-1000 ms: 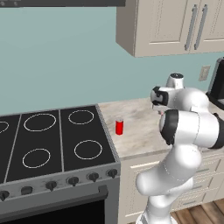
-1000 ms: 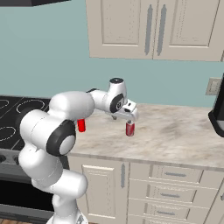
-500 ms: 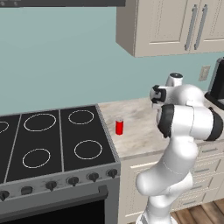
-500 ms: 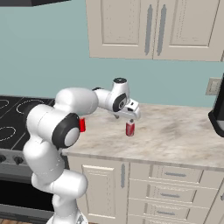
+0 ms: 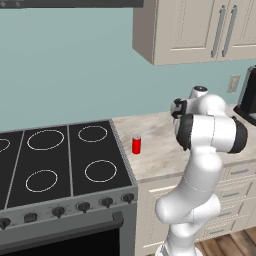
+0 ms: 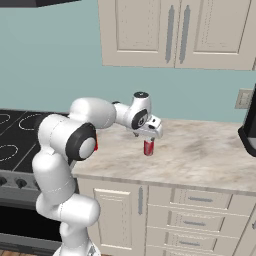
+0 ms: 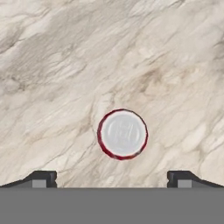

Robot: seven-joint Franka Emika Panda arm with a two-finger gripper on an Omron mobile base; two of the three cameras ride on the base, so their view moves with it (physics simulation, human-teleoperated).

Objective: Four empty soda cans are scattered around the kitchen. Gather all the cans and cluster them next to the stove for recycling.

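A red soda can (image 6: 148, 148) stands upright on the beige counter. My gripper (image 6: 148, 138) hangs just above it, pointing down, open. In the hand view the can's pale top with its red rim (image 7: 122, 134) lies between and a little ahead of my two dark fingertips (image 7: 42, 178), which stand wide apart and touch nothing. A second red soda can (image 5: 136, 144) stands on the counter right beside the stove (image 5: 60, 160). In the right base view a sliver of this can (image 6: 95, 145) peeks out behind my arm.
A black appliance (image 6: 249, 131) stands at the counter's right end, with a wall outlet (image 6: 243, 98) beside it. Cream upper cabinets (image 6: 170, 32) hang over the counter and drawers (image 6: 200, 200) sit below. The counter's front edge runs some way from the can.
My arm's elbow and forearm have swung round while the hand stayed over the red can, dropping slightly. The jaws have stayed open and neither can has moved.
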